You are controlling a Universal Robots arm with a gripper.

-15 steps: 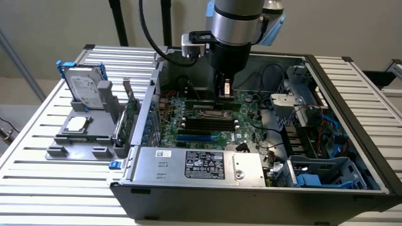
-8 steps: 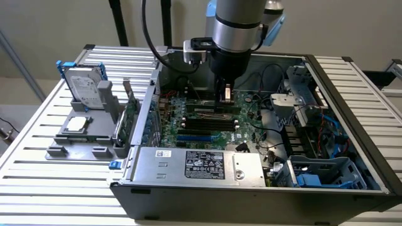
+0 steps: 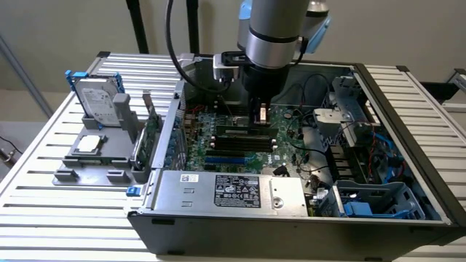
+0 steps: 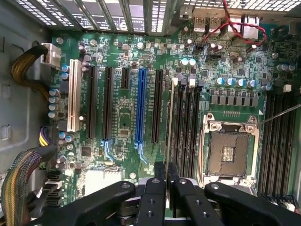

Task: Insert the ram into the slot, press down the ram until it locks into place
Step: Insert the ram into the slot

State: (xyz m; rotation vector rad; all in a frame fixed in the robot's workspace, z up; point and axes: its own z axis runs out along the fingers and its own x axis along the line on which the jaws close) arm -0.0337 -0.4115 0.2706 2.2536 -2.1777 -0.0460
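Held vertical under the silver-grey arm, the gripper reaches down into the open computer case; its black, bolted fingers are pinched together on the ram, which the wrist view sees edge-on as a thin pale strip; in the exterior view the ram is a flat green stick with dark chips, lying along the bank of memory sockets directly beneath the gripper; it lines up with the slot, the outermost of four long, narrow black sockets beside the square silver processor socket; whether it is fully seated I cannot tell. The motherboard is glossy green, studded with small cylindrical capacitors; a blue slot and a white slot stand among black ones; braided cables curve at the case wall. The case sits on a table of ribbed aluminium slats; a hard drive stands upright in a grey fixture at the exterior view's left; a plain beige wall lies behind.
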